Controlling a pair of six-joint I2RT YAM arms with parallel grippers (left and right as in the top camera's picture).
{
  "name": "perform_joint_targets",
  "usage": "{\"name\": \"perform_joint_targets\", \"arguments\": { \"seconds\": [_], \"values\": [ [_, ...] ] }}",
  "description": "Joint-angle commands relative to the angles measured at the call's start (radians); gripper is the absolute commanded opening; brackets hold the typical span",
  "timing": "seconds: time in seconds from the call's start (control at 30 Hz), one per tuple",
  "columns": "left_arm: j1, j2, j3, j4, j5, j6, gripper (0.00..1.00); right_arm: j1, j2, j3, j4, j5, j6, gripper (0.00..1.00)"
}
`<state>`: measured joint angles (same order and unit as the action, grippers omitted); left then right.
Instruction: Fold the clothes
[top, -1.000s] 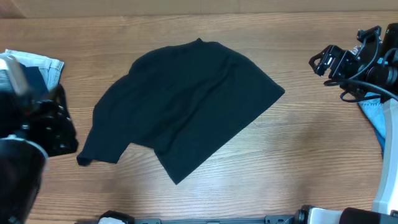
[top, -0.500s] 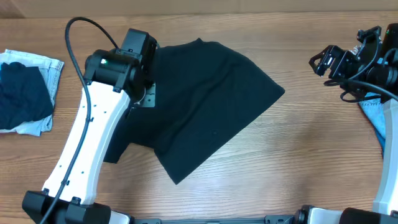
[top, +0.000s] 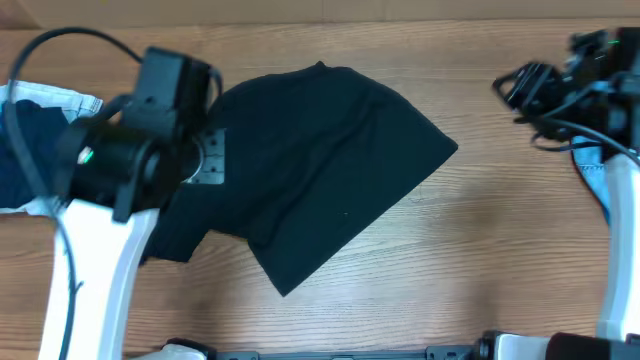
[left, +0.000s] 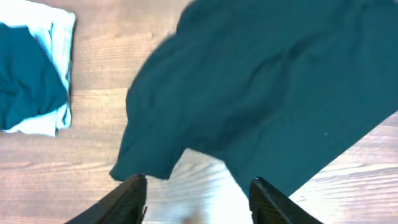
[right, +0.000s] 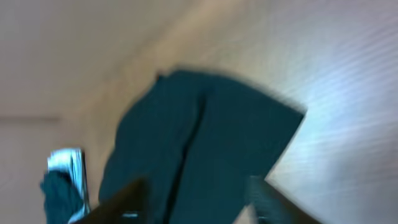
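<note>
The clothes (top: 330, 170), a plain black shirt-like garment, lie spread flat on the wooden table (top: 480, 260), with a sleeve end at the lower left. My left arm (top: 140, 150) hangs over the garment's left edge. In the left wrist view my left gripper (left: 199, 190) is open above bare table beside the sleeve end, and the clothes (left: 280, 87) fill the upper right. My right gripper (top: 520, 88) stays at the far right, away from the cloth. Its blurred wrist view shows the fingers (right: 127, 199) apart, empty, high above the clothes (right: 205, 137).
A folded pile of dark blue and pale denim (top: 40, 110) sits at the table's left edge, seen too as the pile (left: 31, 74) in the left wrist view. A light-blue cloth piece (top: 598, 185) lies at the right edge under the right arm's cables.
My left arm swung in from the far left over the garment's left side, then rose and shifted left, its jaws widening. The right arm has begun to move and is blurred.
</note>
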<state>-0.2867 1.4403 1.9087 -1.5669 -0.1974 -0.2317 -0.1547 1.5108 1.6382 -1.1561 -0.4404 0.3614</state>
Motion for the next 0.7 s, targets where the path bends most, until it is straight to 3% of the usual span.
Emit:
{"name": "perform_joint_targets", "arguments": {
  "seconds": [0.0,0.07,0.13,0.3,0.5,0.67],
  "values": [
    [-0.002,-0.049,0.019,0.039,0.000,0.019,0.62,0.182,0.109,-0.024,-0.035,0.132,0.010,0.11],
    [-0.002,-0.051,0.019,0.047,0.000,0.018,0.63,0.284,0.202,-0.063,-0.002,0.190,0.011,0.04],
    [-0.002,-0.051,0.018,0.037,0.001,0.018,0.64,0.338,0.318,-0.084,0.035,0.250,0.013,0.04],
    [-0.002,-0.051,0.018,0.016,0.000,0.019,0.67,0.373,0.565,-0.084,0.115,0.145,-0.031,0.04],
    [-0.002,-0.051,0.018,0.021,0.000,0.019,0.69,0.386,0.663,-0.102,0.149,0.114,-0.071,0.04],
    [-0.002,-0.051,0.018,0.020,0.000,0.019,0.70,0.348,0.665,-0.214,0.209,0.276,-0.070,0.04]
  ]
}}
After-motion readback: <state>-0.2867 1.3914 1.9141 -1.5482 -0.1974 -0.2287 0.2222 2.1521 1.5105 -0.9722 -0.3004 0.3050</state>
